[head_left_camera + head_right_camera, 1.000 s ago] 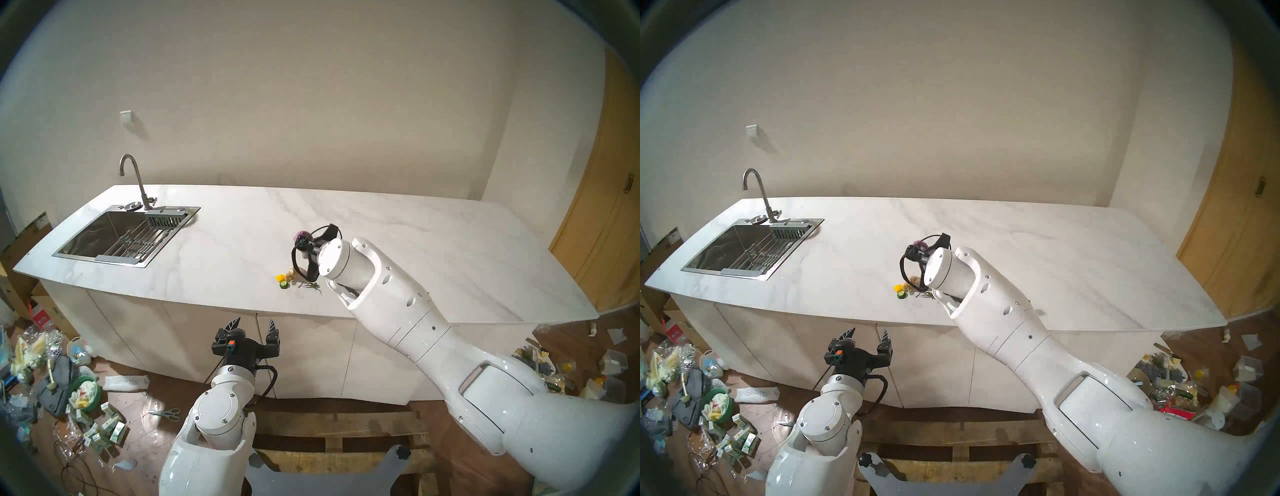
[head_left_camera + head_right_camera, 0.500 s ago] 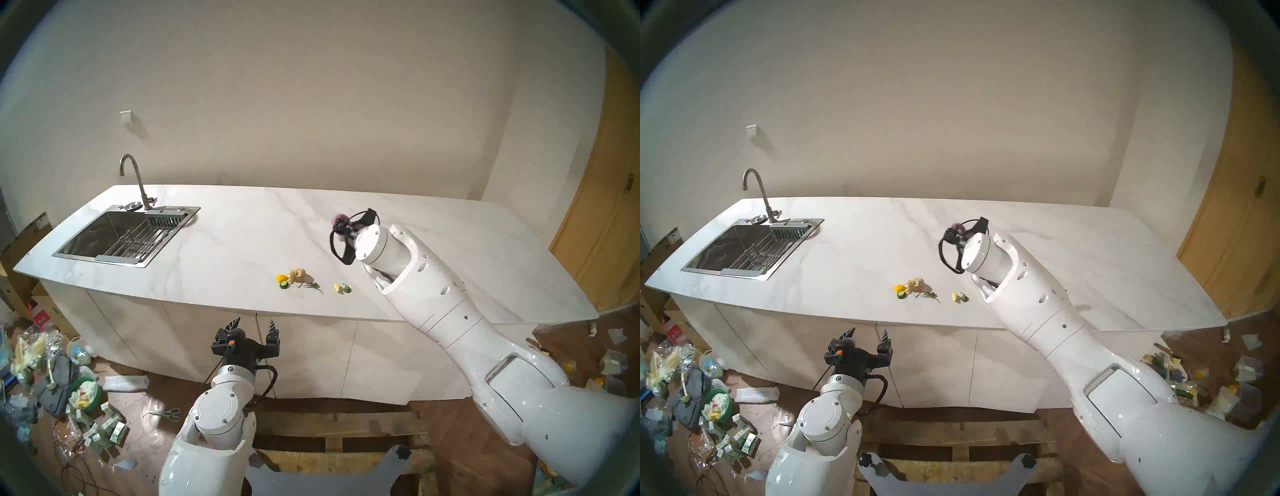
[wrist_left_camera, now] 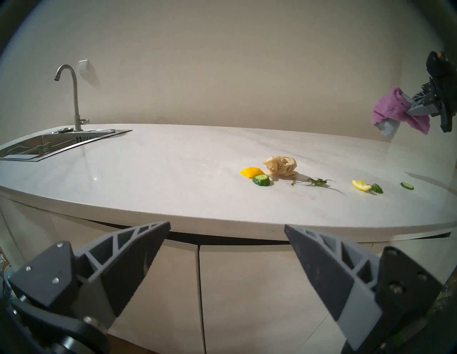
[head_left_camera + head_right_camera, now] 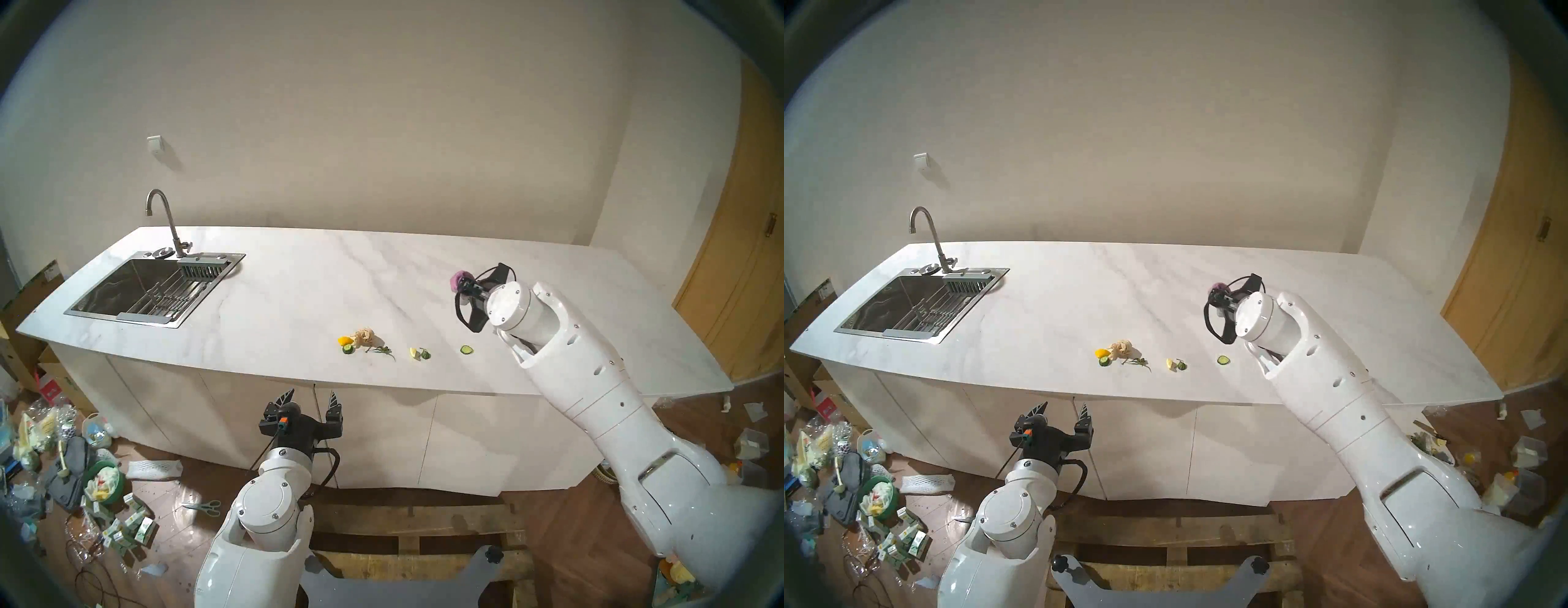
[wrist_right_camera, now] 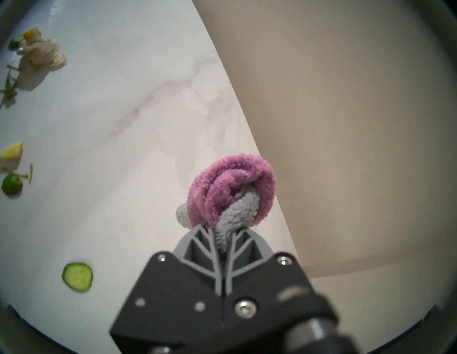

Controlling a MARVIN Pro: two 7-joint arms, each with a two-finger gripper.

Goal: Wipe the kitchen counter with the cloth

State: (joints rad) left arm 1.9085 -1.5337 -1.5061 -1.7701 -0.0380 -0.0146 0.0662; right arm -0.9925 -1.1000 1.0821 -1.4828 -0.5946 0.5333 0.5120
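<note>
The white marble-look kitchen counter (image 4: 297,297) runs across the view with a steel sink (image 4: 140,288) at its left end. My right gripper (image 4: 466,286) is shut on the purple cloth (image 4: 459,279) and holds it above the counter's right part, clear of the surface. The cloth shows bunched with a grey-blue patch in the right wrist view (image 5: 232,190) and in the left wrist view (image 3: 393,111). My left gripper (image 4: 312,397) is open and empty, below the counter's front edge, in front of the white cabinet fronts (image 4: 382,433).
Near the counter's front edge lie a beige paper wad (image 4: 365,336), a yellow piece (image 4: 344,340), cucumber slices (image 4: 466,349), a lemon wedge (image 4: 413,352) and a green sprig (image 4: 382,350). A tap (image 4: 163,216) stands behind the sink. Rubbish covers the floor (image 4: 85,467).
My right arm has swung to the right with the cloth in the gripper, uncovering the lemon wedge and a cucumber slice. The left arm has not moved.
</note>
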